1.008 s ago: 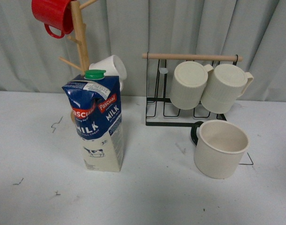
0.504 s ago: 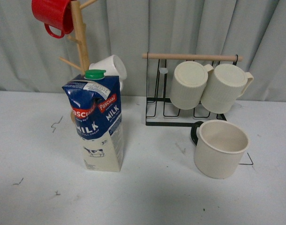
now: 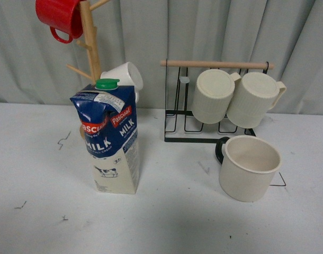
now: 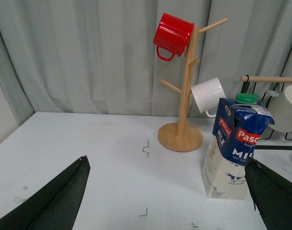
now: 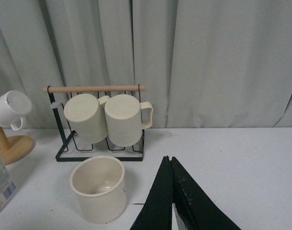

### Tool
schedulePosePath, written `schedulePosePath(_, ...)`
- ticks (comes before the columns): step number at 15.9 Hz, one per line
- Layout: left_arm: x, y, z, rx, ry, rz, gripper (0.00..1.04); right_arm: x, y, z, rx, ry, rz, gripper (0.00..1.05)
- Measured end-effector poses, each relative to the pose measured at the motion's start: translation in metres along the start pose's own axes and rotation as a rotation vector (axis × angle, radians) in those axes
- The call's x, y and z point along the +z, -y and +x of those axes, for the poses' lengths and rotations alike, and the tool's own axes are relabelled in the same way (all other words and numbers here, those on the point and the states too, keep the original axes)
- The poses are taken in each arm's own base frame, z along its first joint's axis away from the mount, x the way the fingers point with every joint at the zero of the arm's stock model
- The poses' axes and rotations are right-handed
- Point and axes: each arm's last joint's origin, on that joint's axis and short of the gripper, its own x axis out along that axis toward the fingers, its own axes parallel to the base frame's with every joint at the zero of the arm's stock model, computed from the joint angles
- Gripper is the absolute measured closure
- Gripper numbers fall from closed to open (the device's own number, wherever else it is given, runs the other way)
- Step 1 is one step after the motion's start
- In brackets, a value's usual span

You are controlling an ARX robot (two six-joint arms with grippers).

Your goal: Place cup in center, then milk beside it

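Note:
The cup (image 3: 249, 168), a wide smooth cream mug with a black handle at its back, stands upright on the table at the right, just in front of the wire rack; it also shows as cup (image 5: 98, 188). The milk (image 3: 109, 137), a blue and cream Pascual carton with a green cap, stands upright left of centre, and shows as milk (image 4: 236, 148). My left gripper (image 4: 167, 165) is open, well short of the carton, nothing between its fingers. My right gripper (image 5: 169, 159) is shut on nothing, beside the cup. Neither arm appears in the front view.
A black wire rack (image 3: 214, 100) with a wooden bar holds two ribbed cream mugs behind the cup. A wooden mug tree (image 3: 91, 42) behind the milk carries a red mug (image 3: 60, 16) and a small white mug (image 3: 124, 76). Grey curtains close the back.

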Motion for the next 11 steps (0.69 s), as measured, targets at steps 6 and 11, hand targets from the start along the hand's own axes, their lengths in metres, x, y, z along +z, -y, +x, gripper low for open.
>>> schedulePosePath(6, 0.000, 0.000, 0.000, 0.000, 0.000, 0.000, 0.07, 0.001, 0.000, -0.010, 0.000, -0.002, 0.000, 1.03)
schedulePosePath(11, 0.000, 0.000, 0.000, 0.000, 0.000, 0.000, 0.07, 0.000, 0.000, -0.015, 0.000, -0.004, 0.000, 1.03)
